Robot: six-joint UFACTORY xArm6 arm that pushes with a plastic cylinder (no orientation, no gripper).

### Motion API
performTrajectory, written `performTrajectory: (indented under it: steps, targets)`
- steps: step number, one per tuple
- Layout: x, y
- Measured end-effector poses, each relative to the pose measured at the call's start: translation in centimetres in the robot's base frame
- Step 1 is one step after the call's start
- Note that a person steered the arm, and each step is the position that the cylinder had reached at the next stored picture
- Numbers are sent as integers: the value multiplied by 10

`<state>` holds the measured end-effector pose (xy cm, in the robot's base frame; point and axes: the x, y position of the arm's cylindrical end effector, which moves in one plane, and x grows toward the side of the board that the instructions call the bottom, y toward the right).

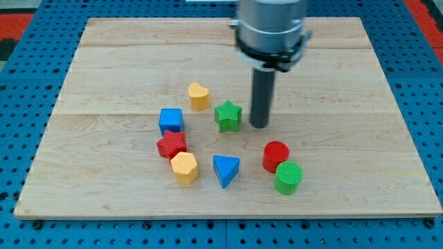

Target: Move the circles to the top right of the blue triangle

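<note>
Although the arm carries no hand at all, so there is nothing to be open, closed or gripping, its rod ends in my tip, which rests on the tabletop just beside the green star, on that block's right, and above the two circles in the view. The red circle and the green circle sit touching or nearly so, to the right of the blue triangle, the green one lower and further right. Judging by the task, both need to travel upward to the triangle's upper right, and the tip now stands on the wrong side of them for that. If it came straight down, it would likely shove the red circle lower and drive the green one toward the tabletop's bottom edge. A path round to their underside looks safer, yet a push from below on the pair may split them, since round blocks tend to slip sideways off a narrow rod. A drift to the view's left could nudge the triangle itself, which would shift the reference. The green star is close enough to be clipped on the first move. The yellow heart, blue cube, red star and yellow hexagon lie well to the left and seem out of danger.
</note>
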<state>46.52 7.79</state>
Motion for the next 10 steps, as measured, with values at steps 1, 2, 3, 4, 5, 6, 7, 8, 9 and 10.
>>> performTrajectory:
  steps: [1,2,3,4,5,6,7,8,9,10]
  targets:
    - [30,59]
    - [77,107]
    - [121,80]
    - [107,37]
    - [86,37]
    - [66,32]
    - [43,13]
    - [31,14]
    - [68,24]
    - [70,10]
